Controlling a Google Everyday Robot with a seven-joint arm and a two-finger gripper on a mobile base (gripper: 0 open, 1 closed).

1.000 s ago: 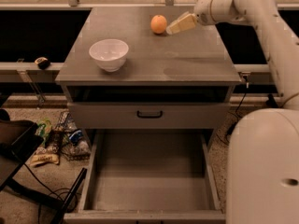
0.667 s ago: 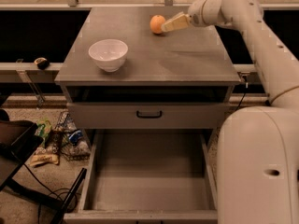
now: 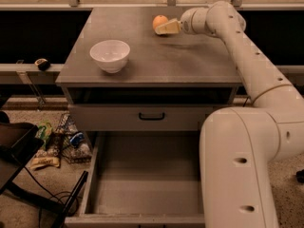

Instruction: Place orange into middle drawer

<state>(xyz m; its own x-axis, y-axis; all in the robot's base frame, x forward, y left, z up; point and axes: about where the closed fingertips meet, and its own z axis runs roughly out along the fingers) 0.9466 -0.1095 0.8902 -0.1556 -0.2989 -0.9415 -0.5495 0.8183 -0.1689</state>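
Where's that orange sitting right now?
In the camera view the orange sits near the back of the cabinet top, right beside the gripper, behind and to the right of the white bowl.

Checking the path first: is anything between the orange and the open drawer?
Nothing visible. The small round orange sits beside the gripper on the grey cabinet top; the wide grey metal drawer lies open below; the white bowl stands aside, left.

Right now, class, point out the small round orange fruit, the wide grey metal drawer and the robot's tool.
small round orange fruit (image 3: pixel 159 20), camera view: upper skin.
wide grey metal drawer (image 3: pixel 147 177), camera view: bare floor.
tool (image 3: pixel 160 30), camera view: its tip, just beside the fruit.
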